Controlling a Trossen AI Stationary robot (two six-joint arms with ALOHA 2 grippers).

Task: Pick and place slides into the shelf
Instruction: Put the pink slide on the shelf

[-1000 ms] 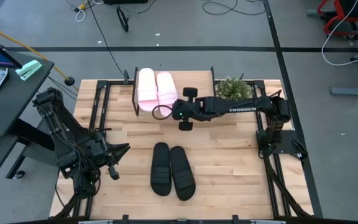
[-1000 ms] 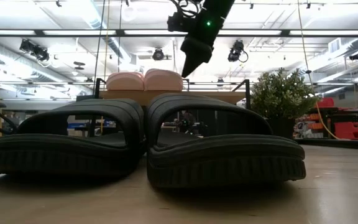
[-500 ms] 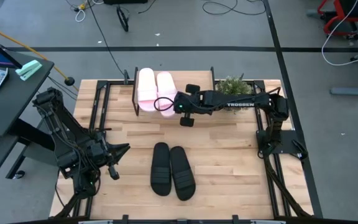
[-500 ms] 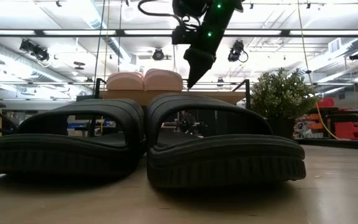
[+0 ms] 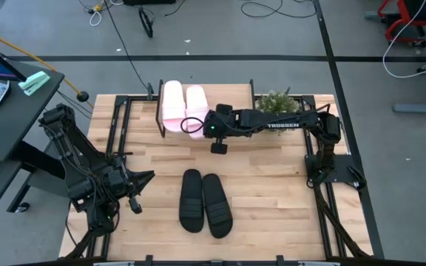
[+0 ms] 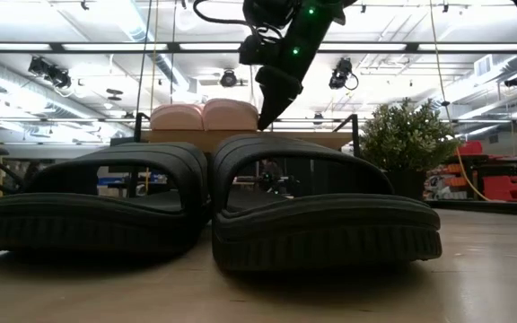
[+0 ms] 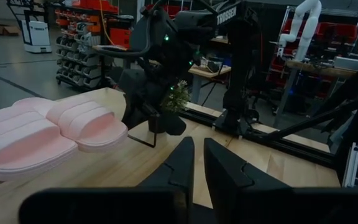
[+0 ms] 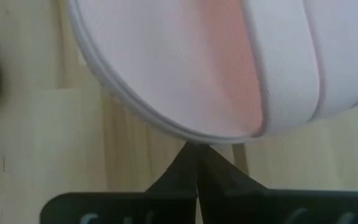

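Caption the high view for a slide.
Right gripper, shut, nudges the pink slides on the shelf; black slides wait.

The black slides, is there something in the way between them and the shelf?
Nothing visible blocks them. The black slides lie side by side near the table's front edge, with bare wood between them and the shelf. The pink slides fill the shelf's left part, and the right gripper, jaws shut, touches the nearer pink slide's end.

We stretch our right arm leftward across the far side, its tool [image 5: 198, 125] pinched closed and angled down. Our left arm waits folded, tool [image 5: 151, 176] nearly closed.
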